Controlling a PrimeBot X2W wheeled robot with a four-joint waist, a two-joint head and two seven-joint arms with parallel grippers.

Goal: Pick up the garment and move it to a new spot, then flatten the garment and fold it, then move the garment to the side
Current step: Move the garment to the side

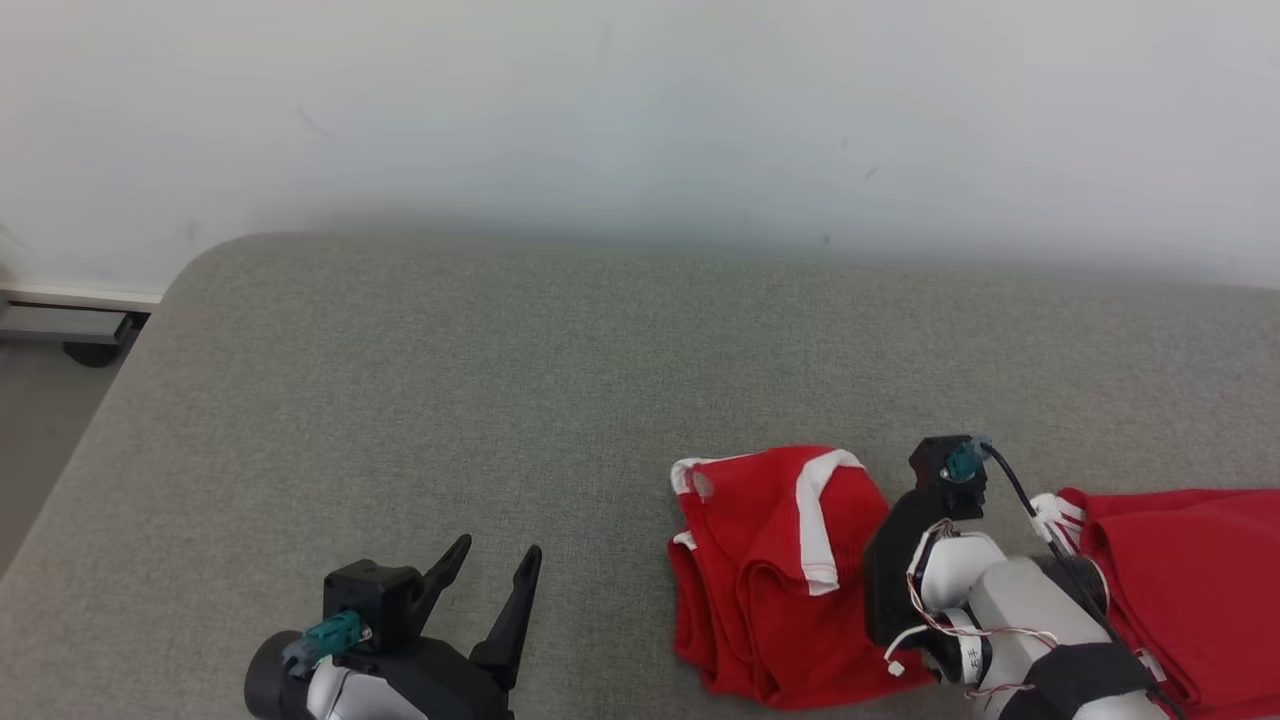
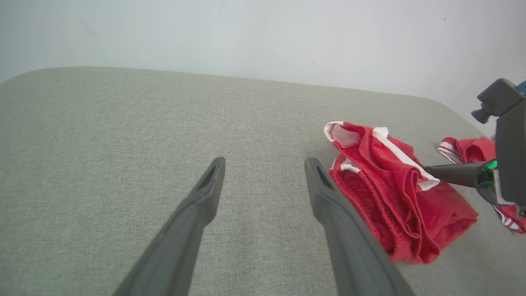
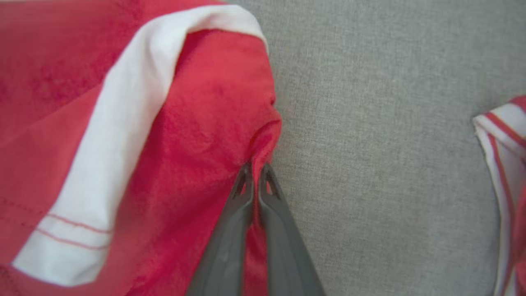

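Note:
The red garment (image 1: pixel 770 580) with white stripes lies bunched and folded on the grey padded surface (image 1: pixel 500 380), right of centre near the front. My right gripper (image 3: pixel 255 168) is shut on a pinch of its red right-hand edge, and the fabric (image 3: pixel 197 123) spreads to the left of the fingers. From the left wrist view that gripper's dark fingers (image 2: pixel 452 172) reach into the garment (image 2: pixel 394 205) from the right. My left gripper (image 1: pixel 500 550) stands open over bare surface, left of the garment and apart from it, holding nothing (image 2: pixel 263 162).
A second red piece with red-and-white ribbed trim (image 1: pixel 1190 570) lies at the far right, partly under my right forearm, and shows again (image 3: pixel 505 164) in the right wrist view. A pale wall rises behind. The surface's rounded left edge (image 1: pixel 90 430) drops to the floor.

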